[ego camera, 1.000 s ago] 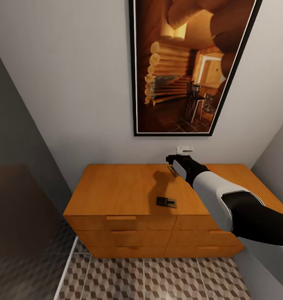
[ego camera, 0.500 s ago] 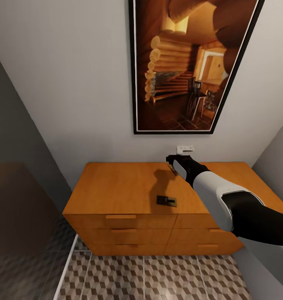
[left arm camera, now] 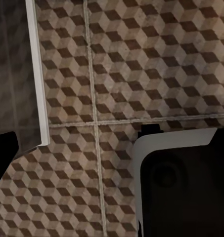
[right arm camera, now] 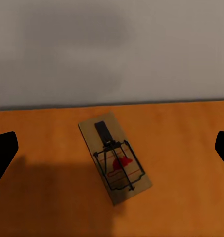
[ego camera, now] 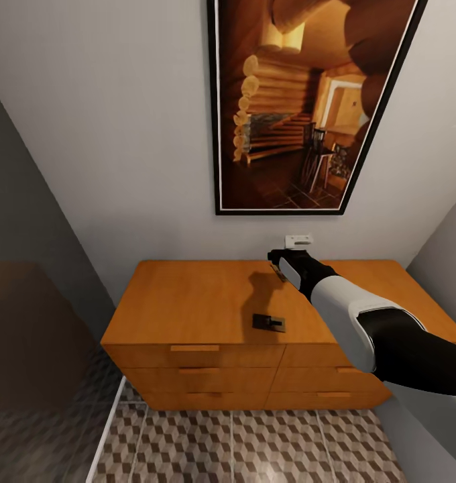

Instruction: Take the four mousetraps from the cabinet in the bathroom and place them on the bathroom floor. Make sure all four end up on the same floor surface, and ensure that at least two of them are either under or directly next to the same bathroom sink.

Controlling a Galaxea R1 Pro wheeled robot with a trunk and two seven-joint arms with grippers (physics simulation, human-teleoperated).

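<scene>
Two small flat brown wooden mousetraps seen on orange-brown wooden cabinet top: one at frame centre, other between spread fingers of right gripper, ungrasped. Cube-patterned tiled bathroom floor at bottom bare; placing judged not begun. Left gripper state: cannot tell.

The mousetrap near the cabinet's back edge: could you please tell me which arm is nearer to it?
Right. The right tool hovers over the cabinet, with that mousetrap lying between its open fingers. The left wrist camera faces the bathroom floor, away from the cabinet top.
</scene>
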